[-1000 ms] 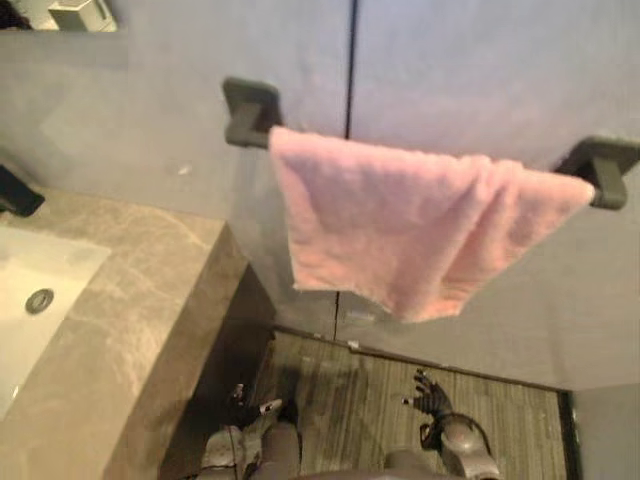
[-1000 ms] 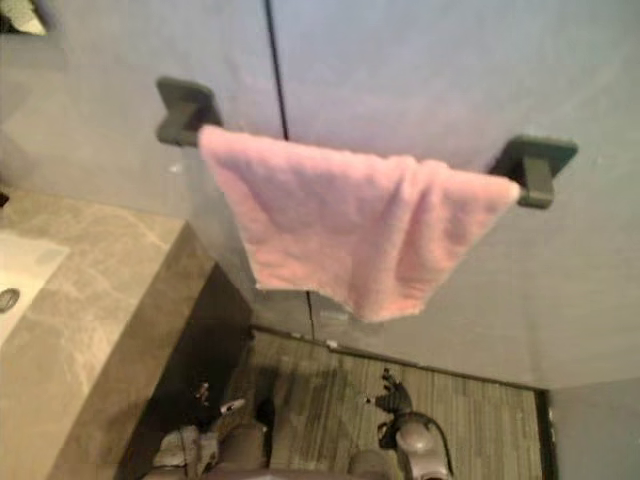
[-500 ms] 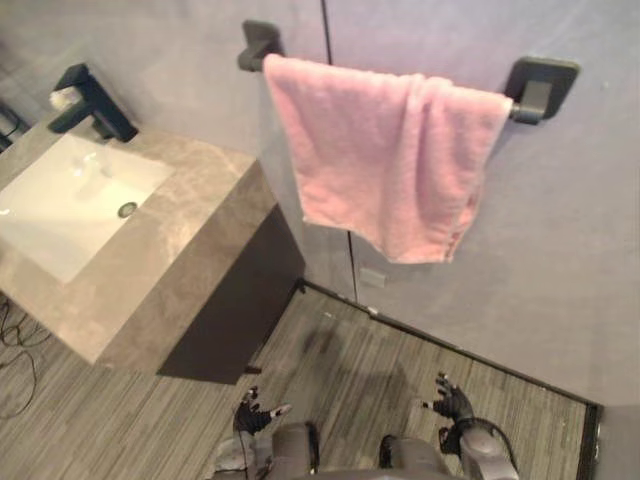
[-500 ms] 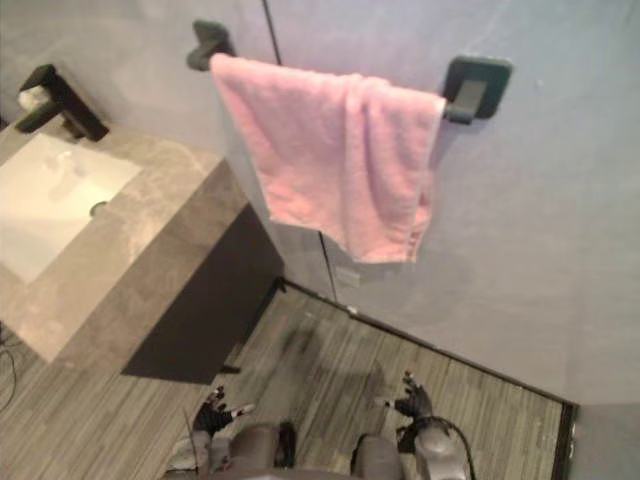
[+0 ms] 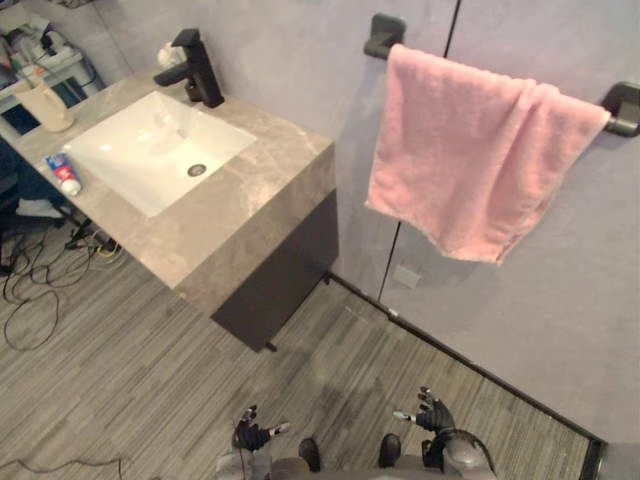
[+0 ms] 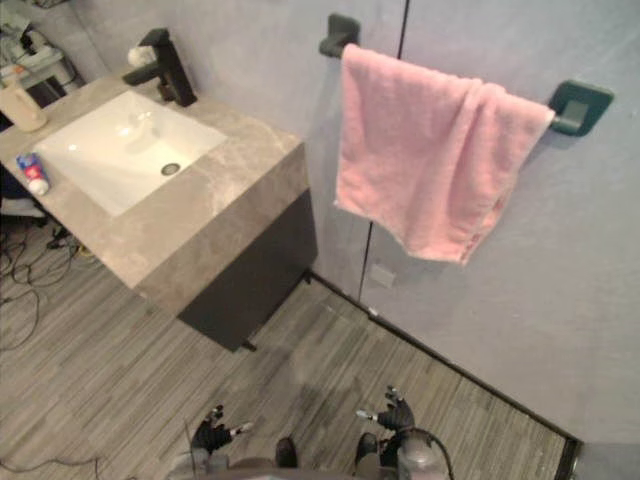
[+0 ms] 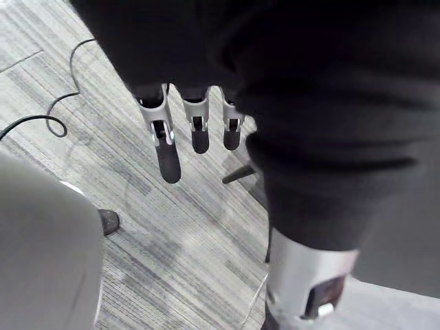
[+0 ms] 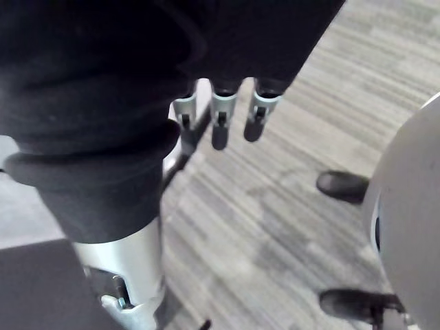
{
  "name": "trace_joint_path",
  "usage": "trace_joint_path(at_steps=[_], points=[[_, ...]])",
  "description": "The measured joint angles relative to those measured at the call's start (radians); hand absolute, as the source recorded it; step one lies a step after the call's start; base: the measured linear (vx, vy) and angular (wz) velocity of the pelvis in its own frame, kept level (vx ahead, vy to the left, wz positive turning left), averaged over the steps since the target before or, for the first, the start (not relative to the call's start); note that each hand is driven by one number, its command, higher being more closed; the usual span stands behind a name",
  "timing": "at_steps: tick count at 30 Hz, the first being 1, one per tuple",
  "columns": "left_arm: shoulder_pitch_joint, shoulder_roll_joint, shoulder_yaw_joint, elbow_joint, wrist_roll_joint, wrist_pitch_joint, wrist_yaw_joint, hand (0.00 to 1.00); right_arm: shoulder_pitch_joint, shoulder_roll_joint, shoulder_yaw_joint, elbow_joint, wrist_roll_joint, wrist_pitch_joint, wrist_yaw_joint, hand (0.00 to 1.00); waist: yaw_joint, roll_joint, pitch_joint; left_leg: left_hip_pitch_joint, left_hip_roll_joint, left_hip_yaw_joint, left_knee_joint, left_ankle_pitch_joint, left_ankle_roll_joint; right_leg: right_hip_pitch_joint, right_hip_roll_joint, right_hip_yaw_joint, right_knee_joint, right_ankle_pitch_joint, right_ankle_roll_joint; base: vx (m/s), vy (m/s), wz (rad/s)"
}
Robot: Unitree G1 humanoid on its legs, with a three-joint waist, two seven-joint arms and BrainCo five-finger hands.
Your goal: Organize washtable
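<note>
Pink towel [image 5: 480,160], marbled grey-brown washtable [image 5: 260,190], white basin [image 5: 150,155], black tap [image 5: 195,65]

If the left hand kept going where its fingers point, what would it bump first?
Probably the grey striped plank floor: the left hand hangs open, pointing down, nothing visibly between.

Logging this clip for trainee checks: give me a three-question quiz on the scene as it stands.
1. True or false: the pink towel hangs over the wall rail.
2. Where does the small tube lie relative to the basin? A inside it; B on the counter beside it; C on the floor below it.
3. Fill in: the left hand and right hand, fingers straight, hold ___.
Key: 1 true; 2 B; 3 nothing.
</note>
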Motion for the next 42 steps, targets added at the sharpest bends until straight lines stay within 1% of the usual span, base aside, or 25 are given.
trace_joint_path(at_steps=[1, 2, 3, 4, 5, 6, 8, 9, 11, 12, 14, 16, 17, 20, 21, 22, 23, 25, 26, 27, 28, 29, 34, 36, 42], points=[[0.0, 0.005, 0.003, -0.004, -0.001, 0.0, -0.007, 0.0, 0.001, -0.003, 0.0, 0.001, -0.003, 0.002, 0.003, 0.0, -0.001, -0.012, 0.005, -0.013, -0.012, -0.022, 0.025, -0.014, 0.009, -0.025, -0.031, -0.016, 0.087, -0.046, 0.045, -0.09, -0.008, 0.58], [-0.003, 0.005, 0.002, -0.003, -0.007, 0.001, -0.01, 0.0, 0.002, -0.014, -0.001, -0.001, -0.014, 0.003, 0.009, 0.0, -0.004, -0.011, 0.009, -0.018, -0.016, -0.066, 0.035, -0.026, 0.017, -0.076, -0.057, 0.011, 0.256, -0.056, 0.067, -0.07, -0.009, 0.69], [-0.005, 0.006, 0.002, -0.002, -0.007, 0.002, -0.009, 0.0, 0.003, -0.019, -0.001, -0.006, -0.02, 0.003, 0.014, 0.0, -0.007, -0.01, 0.011, -0.012, -0.019, -0.087, 0.035, -0.026, 0.018, -0.109, -0.069, 0.042, 0.347, -0.049, 0.067, -0.02, -0.016, 0.91], [-0.006, 0.006, 0.002, -0.002, -0.009, 0.002, -0.009, 0.0, 0.004, -0.029, 0.0, -0.009, -0.024, 0.004, 0.016, 0.0, -0.01, 0.0, 0.02, 0.005, -0.016, -0.13, 0.037, -0.026, 0.019, -0.149, -0.065, 0.103, 0.43, -0.057, 0.041, 0.11, -0.049, 1.13], [-0.011, 0.012, 0.005, -0.003, -0.02, 0.002, -0.008, 0.0, 0.005, -0.026, 0.009, -0.013, -0.024, 0.003, 0.016, 0.0, -0.005, -0.01, 0.02, 0.002, -0.012, -0.19, 0.044, -0.026, 0.019, -0.154, -0.038, 0.187, 0.406, -0.099, 0.003, 0.11, -0.059, 1.05], [-0.013, 0.012, 0.007, -0.003, -0.02, 0.002, -0.007, 0.0, 0.005, -0.026, 0.013, -0.014, -0.024, 0.003, 0.017, 0.0, -0.003, -0.012, 0.021, -0.002, -0.012, -0.201, 0.046, -0.026, 0.019, -0.16, -0.031, 0.209, 0.406, -0.108, 0.002, 0.11, -0.131, 1.11], [-0.019, 0.007, 0.008, 0.004, -0.027, 0.001, -0.007, 0.0, -0.003, -0.028, 0.031, -0.021, -0.024, 0.003, 0.019, 0.0, -0.01, -0.012, 0.024, -0.039, -0.012, -0.286, 0.075, -0.03, 0.013, -0.208, 0.011, 0.34, 0.402, -0.126, 0.015, 0.06, -0.159, 1.12], [-0.022, 0.007, 0.019, 0.008, -0.03, 0.001, -0.007, 0.0, -0.012, -0.03, 0.032, -0.025, -0.024, 0.004, 0.019, 0.0, -0.018, -0.012, 0.032, -0.06, -0.011, -0.338, 0.106, -0.049, -0.009, -0.23, 0.031, 0.421, 0.386, -0.125, 0.018, 0.1, -0.339, 1.37], [-0.02, 0.017, 0.047, 0.001, -0.037, -0.007, -0.006, 0.0, -0.013, -0.022, 0.049, -0.024, -0.023, 0.006, 0.016, 0.0, -0.011, -0.054, 0.036, -0.081, -0.037, -0.39, 0.153, -0.078, -0.046, -0.217, 0.005, 0.457, 0.287, -0.097, 0.015, 0.08, -0.381, 1.24], [-0.029, 0.008, 0.074, -0.004, -0.035, -0.006, -0.005, 0.0, -0.019, -0.016, 0.05, -0.025, -0.023, 0.009, 0.016, 0.0, -0.001, -0.046, 0.043, -0.094, -0.021, -0.424, 0.173, -0.092, -0.066, -0.217, 0.006, 0.404, 0.329, -0.097, 0.009, 0.1, -0.414, 0.96], [-0.014, -0.022, 0.09, -0.006, -0.035, -0.007, -0.005, 0.0, -0.013, -0.019, 0.048, -0.059, -0.023, 0.009, 0.014, 0.0, 0.001, -0.016, 0.032, -0.113, 0.038, -0.423, 0.157, -0.068, -0.086, -0.227, 0.03, 0.328, 0.326, -0.109, -0.022, 0.15, -0.418, 0.91], [-0.013, -0.034, 0.111, -0.006, -0.034, -0.004, -0.006, 0.0, -0.009, -0.021, 0.048, -0.093, -0.023, 0.007, 0.015, 0.0, -0.002, -0.001, 0.027, -0.129, 0.098, -0.272, 0.138, -0.016, -0.122, -0.212, 0.04, 0.239, 0.309, -0.112, -0.035, 0.16, -0.331, 1.01], [-0.013, -0.033, 0.112, -0.006, -0.033, -0.003, -0.006, 0.0, -0.007, -0.021, 0.046, -0.103, -0.022, 0.004, 0.014, 0.0, -0.004, 0.0, 0.026, -0.119, 0.124, -0.187, 0.119, -0.008, -0.12, -0.197, 0.047, 0.196, 0.293, -0.107, -0.044, 0.15, -0.24, 0.82], [-0.015, -0.028, 0.104, -0.006, -0.027, -0.004, -0.008, 0.0, -0.007, -0.026, 0.039, -0.101, -0.022, 0.003, 0.012, 0.0, -0.002, -0.001, 0.023, -0.106, 0.139, -0.051, 0.078, 0.039, -0.119, -0.178, 0.044, 0.139, 0.276, -0.1, -0.056, 0.09, -0.146, 0.57], [-0.015, -0.026, 0.102, -0.007, -0.026, -0.004, -0.008, 0.0, -0.007, -0.029, 0.039, -0.101, -0.022, 0.003, 0.012, 0.0, -0.001, -0.003, 0.021, -0.103, 0.142, -0.044, 0.059, 0.064, -0.121, -0.172, 0.042, 0.126, 0.264, -0.092, -0.068, 0.02, -0.061, 0.47], [-0.012, -0.019, 0.089, -0.005, -0.023, -0.003, -0.009, 0.0, -0.007, -0.037, 0.037, -0.101, -0.022, 0.003, 0.012, 0.0, -0.003, -0.009, 0.015, -0.082, 0.133, -0.04, -0.021, 0.132, -0.123, -0.154, 0.035, 0.101, 0.219, -0.078, -0.089, 0.01, 0.001, 0.5], [-0.016, -0.005, 0.075, -0.002, -0.014, 0.0, -0.012, 0.0, -0.007, -0.027, 0.03, -0.099, -0.022, 0.001, 0.012, 0.0, -0.006, -0.018, 0.013, -0.081, 0.124, -0.019, 0.007, 0.106, -0.125, -0.134, 0.014, 0.064, 0.167, -0.07, -0.096, 0.01, 0.026, 0.52], [-0.018, -0.006, 0.07, -0.005, 0.002, 0.002, -0.014, 0.0, 0.006, -0.03, -0.003, -0.087, -0.021, 0.003, 0.013, 0.0, -0.02, -0.02, 0.015, -0.089, 0.123, 0.024, 0.161, 0.009, -0.109, -0.112, -0.011, 0.024, 0.165, -0.061, -0.09, 0.0, 0.064, 0.67], [-0.016, -0.01, 0.066, -0.005, 0.004, 0.001, -0.014, 0.0, 0.016, -0.035, -0.008, -0.088, -0.021, 0.003, 0.012, 0.0, -0.032, -0.017, 0.011, -0.089, 0.124, 0.036, 0.181, -0.002, -0.117, -0.106, -0.02, 0.002, 0.165, -0.057, -0.084, -0.01, 0.094, 0.79], [-0.017, -0.011, 0.059, -0.005, 0.007, 0.001, -0.016, 0.0, 0.02, -0.04, -0.012, -0.087, -0.021, 0.003, 0.011, 0.0, -0.037, -0.001, 0.005, -0.09, 0.12, 0.042, 0.165, -0.006, -0.122, -0.102, -0.025, -0.016, 0.163, -0.05, -0.073, -0.05, 0.152, 0.61], [-0.016, -0.01, 0.058, -0.004, 0.012, 0.001, -0.017, 0.0, 0.019, -0.047, -0.013, -0.083, -0.02, 0.003, 0.012, 0.0, -0.034, -0.003, 0.004, -0.086, 0.113, 0.051, 0.118, -0.001, -0.117, -0.1, -0.026, -0.019, 0.145, -0.031, -0.061, -0.09, 0.203, 0.49], [-0.014, 0.0, 0.038, -0.002, 0.013, 0.001, -0.017, 0.0, 0.019, -0.041, -0.013, -0.081, -0.021, 0.003, 0.014, 0.0, -0.031, -0.009, 0.0, -0.073, 0.101, 0.052, 0.058, 0.02, -0.089, -0.098, -0.025, -0.026, 0.103, 0.002, -0.046, -0.11, 0.198, 0.29], [-0.011, 0.026, 0.031, 0.025, 0.013, 0.0, -0.026, 0.0, 0.009, -0.017, -0.007, -0.051, -0.024, 0.004, 0.015, 0.0, -0.031, -0.021, -0.005, -0.037, 0.052, 0.042, -0.093, 0.125, -0.047, -0.091, -0.038, -0.02, 0.023, 0.074, -0.025, -0.13, 0.096, 0.1], [-0.012, 0.031, 0.036, 0.037, 0.014, 0.0, -0.028, 0.0, 0.003, -0.012, -0.006, -0.045, -0.029, 0.006, 0.014, 0.0, -0.035, -0.021, -0.004, -0.017, 0.04, 0.029, -0.153, 0.165, -0.039, -0.092, -0.042, -0.02, 0.022, 0.081, -0.021, -0.2, 0.056, 0.09], [-0.015, 0.035, 0.082, 0.043, 0.014, 0.008, -0.028, 0.0, 0.002, -0.003, 0.003, -0.019, -0.043, 0.009, 0.015, 0.0, -0.032, -0.041, 0.004, -0.024, 0.031, -0.005, -0.156, 0.181, -0.028, -0.069, -0.036, -0.011, 0.007, 0.066, -0.002, -0.17, 0.03, 0.21]])
